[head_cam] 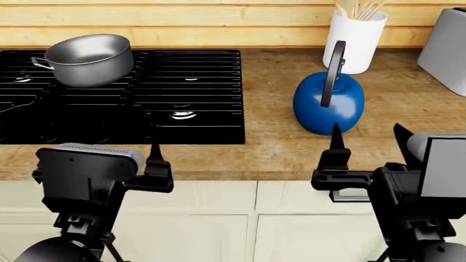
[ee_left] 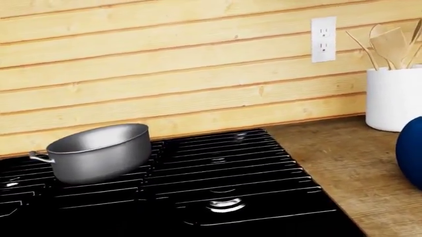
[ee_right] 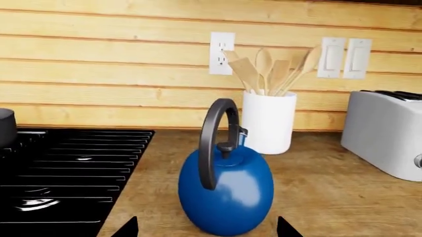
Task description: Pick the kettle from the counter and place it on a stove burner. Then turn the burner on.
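The blue kettle (head_cam: 329,106) with its black arched handle stands upright on the wood counter (head_cam: 276,147), right of the stove. It also shows in the right wrist view (ee_right: 228,190) and at the edge of the left wrist view (ee_left: 410,148). My right gripper (head_cam: 368,136) is open and empty just in front of the kettle, and its fingertips frame the kettle's base in the right wrist view (ee_right: 207,228). My left gripper (head_cam: 138,164) hovers at the counter's front edge. Only one of its fingers (head_cam: 154,154) shows. The nearest stove burner (head_cam: 182,115) is bare and also shows in the left wrist view (ee_left: 225,204).
A grey steel pot (head_cam: 89,59) sits on the back left grate. A white utensil jar (head_cam: 353,41) stands behind the kettle against the plank wall. A grey toaster (head_cam: 446,49) is at the far right. White cabinets run under the counter.
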